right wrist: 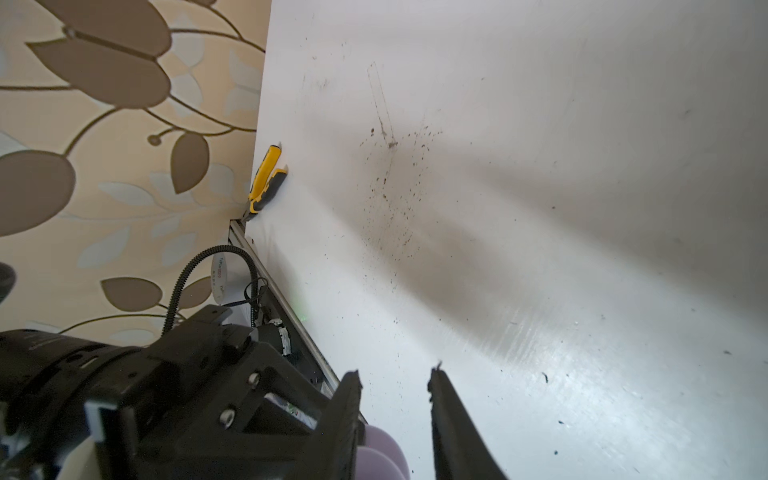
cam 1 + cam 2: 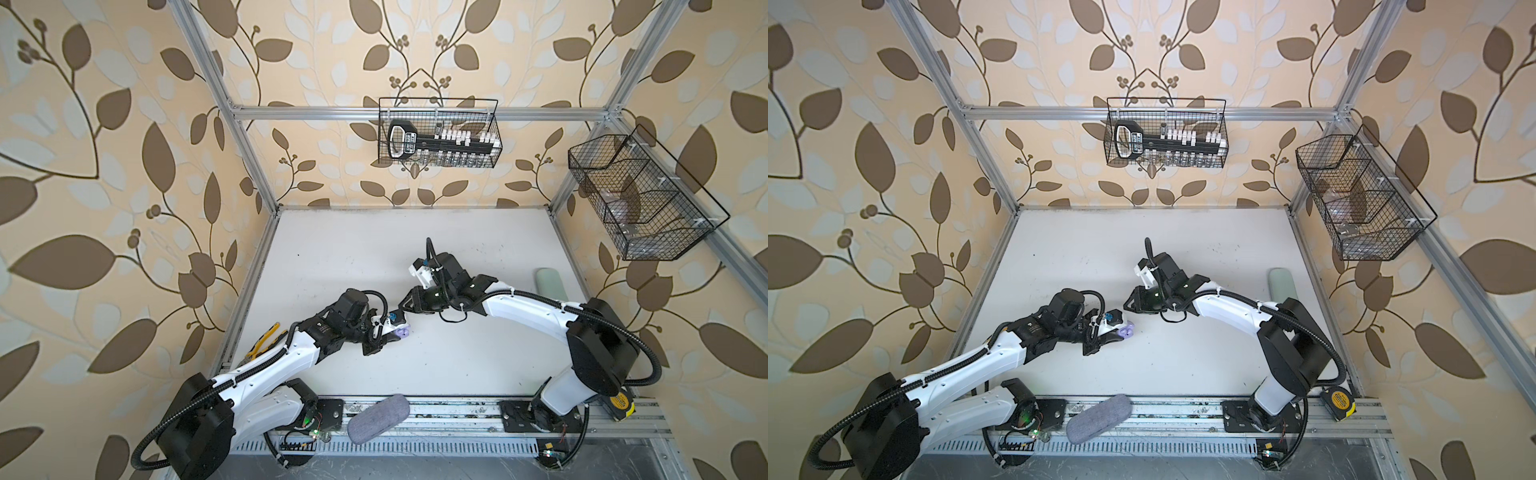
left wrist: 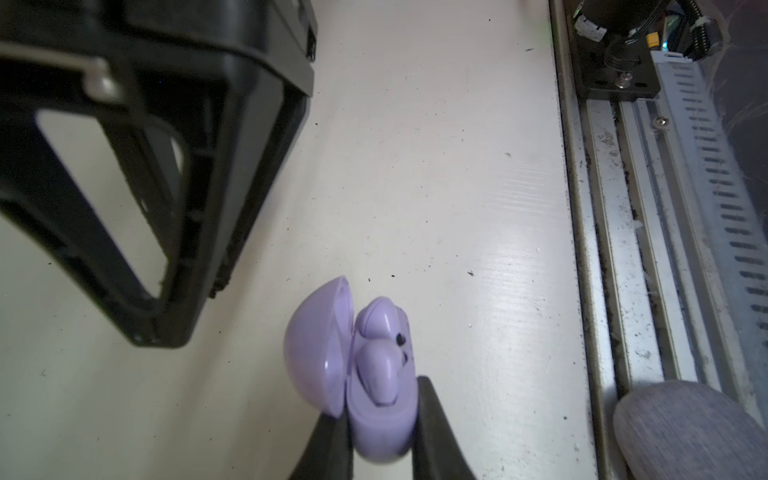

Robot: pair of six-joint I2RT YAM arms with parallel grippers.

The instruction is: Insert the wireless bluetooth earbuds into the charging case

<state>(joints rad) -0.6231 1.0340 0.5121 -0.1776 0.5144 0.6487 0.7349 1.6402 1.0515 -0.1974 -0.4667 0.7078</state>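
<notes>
You had the left gripper (image 3: 379, 419) clamped on the base of the small glossy lavender plastic charging case (image 3: 376, 440), with the black fingers (image 3: 434, 415) pinching it from both sides, low on the body. My read: the low grip left the top free, so the domed hinged lid (image 3: 316, 353) could stand open clear of the fingers. Two rounded lavender earbuds (image 3: 379, 368) sat side by side in the case wells, a small dark spot showing on each. So the task's thing was in the case, in the left grip near mid-table over the white tabletop (image 3: 436, 166); I couldn't tell if the case touched it. The right gripper (image 1: 394, 374) hung just beside the case with its jaws apart and nothing between them. It was probably parked opposite as the seating or lid-closing hand. Case and earbuds were hard, curved, shiny plastic, so I'd expect slip or twist under flat fingers if pushed off-axis. The tabletop was scuffed and speckled with dark crumbs. A grey fabric oval pouch (image 2: 378, 417) lay on the front rail and a pale green oblong case (image 2: 548, 282) sat at the right edge, both well apart from the work. This pair looked seated, with the lid not yet shut.
</notes>
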